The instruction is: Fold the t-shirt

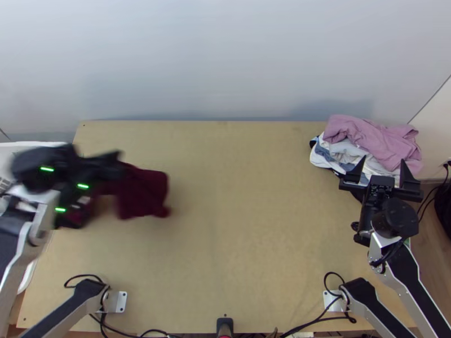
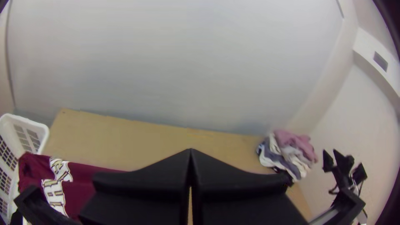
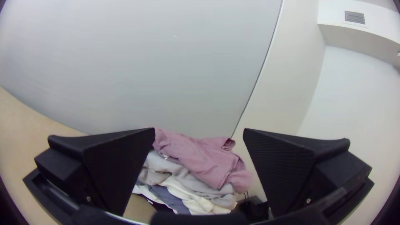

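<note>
A pale grey panel rises beyond the far edge of the wooden table, which stretches between the two robot arms. At the table's left edge stands a white plastic basket with slotted sides. Near the table's far right corner, a heap of laundry sits bunched, pink cloth topping grey, white and slate-blue pieces. The maroon t-shirt, pale lettering on its fabric, hangs above the table's left side, near the basket; partly hidden by the left arm, its folds cannot be fully read. The right gripper, wide open and empty, is poised at the table's right side, its fingers apart before the heap. Above the table's left side, the left gripper has its fingers pressed together, holding the t-shirt.
</note>
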Motion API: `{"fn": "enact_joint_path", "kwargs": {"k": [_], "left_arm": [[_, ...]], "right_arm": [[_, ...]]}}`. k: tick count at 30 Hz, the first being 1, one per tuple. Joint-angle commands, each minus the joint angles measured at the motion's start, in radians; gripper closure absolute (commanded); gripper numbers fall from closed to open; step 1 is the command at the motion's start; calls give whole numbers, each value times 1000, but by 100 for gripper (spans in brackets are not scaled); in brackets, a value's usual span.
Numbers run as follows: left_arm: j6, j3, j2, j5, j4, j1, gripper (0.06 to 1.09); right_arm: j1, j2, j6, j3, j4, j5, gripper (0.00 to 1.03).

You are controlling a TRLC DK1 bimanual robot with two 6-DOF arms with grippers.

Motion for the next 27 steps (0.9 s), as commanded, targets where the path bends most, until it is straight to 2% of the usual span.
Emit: {"fn": "enact_joint_path", "kwargs": {"k": [1,5,8,17,22,23,25,26,27], "left_arm": [[-85,-109,117,-160,118,-533,105],[-101,-90,267,-166,221,-654,105],[-99,-6,405,-183,227,-720,105],[-93,410,793,-181,250,-848,105],[-108,565,893,-181,242,-904,105],[-122,580,894,-181,239,-904,95],[-157,620,893,-183,173,-900,36],[-174,655,898,-183,101,-894,18],[-186,684,904,-183,37,-881,9]], "right_arm": [[-16,-1,7,12,-25,1,4],[-30,8,10,8,-36,1,4],[-41,8,23,-5,-43,-1,4],[-125,22,76,-23,-65,-1,4],[-150,32,112,-28,-91,-1,4],[-150,40,115,-28,-89,-1,4],[-148,61,126,-20,-91,-2,4],[-145,77,132,-12,-91,-4,4],[-141,94,137,-5,-91,-5,4]]}}
